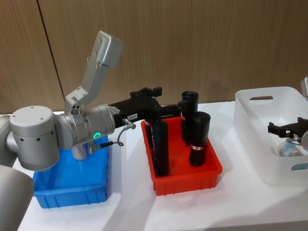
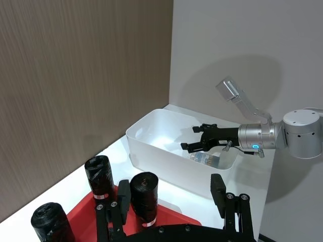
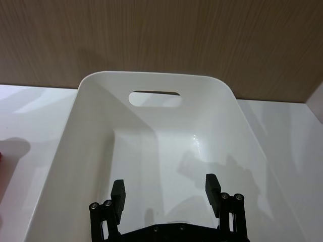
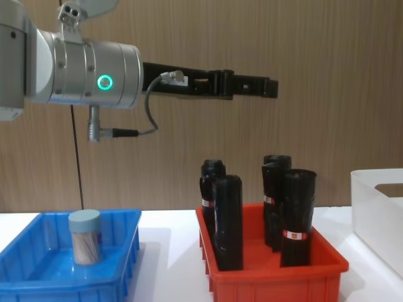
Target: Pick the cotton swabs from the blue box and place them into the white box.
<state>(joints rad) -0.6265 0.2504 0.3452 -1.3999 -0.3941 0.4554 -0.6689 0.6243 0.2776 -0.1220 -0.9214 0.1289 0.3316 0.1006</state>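
Left arm: it reached out level and high across the scene, forearm roughly horizontal, with my left gripper [image 4: 263, 86] held above the red bin [image 4: 271, 280] and well clear of the black cylinders [image 4: 228, 220] standing in it. In the left wrist view its fingers were spread apart with nothing between them. A green ring light [image 4: 104, 82] glowed on the arm's joint housing.

Right arm: it came in from the side, with my right gripper [image 3: 165, 182] lowered inside the white box [image 3: 151, 75] and pointed toward the end wall with the handle slot [image 3: 155, 98]. Its fingers were spread wide and empty.

Task items: one cotton swab jar [image 4: 85, 238] stood upright in the blue box [image 4: 133, 248], pale lid on top, below and behind my left forearm. A second cotton swab jar [image 2: 209, 159] lay on its side on the floor of the white box, just beneath the right gripper and apart from its fingers.

Markings: the black cylinders carried red-and-white bands [image 4: 293, 234] around their lower halves; I could not read any print on them. A small white tag [image 1: 131, 116] sat on my left wrist; its text was too small to read.
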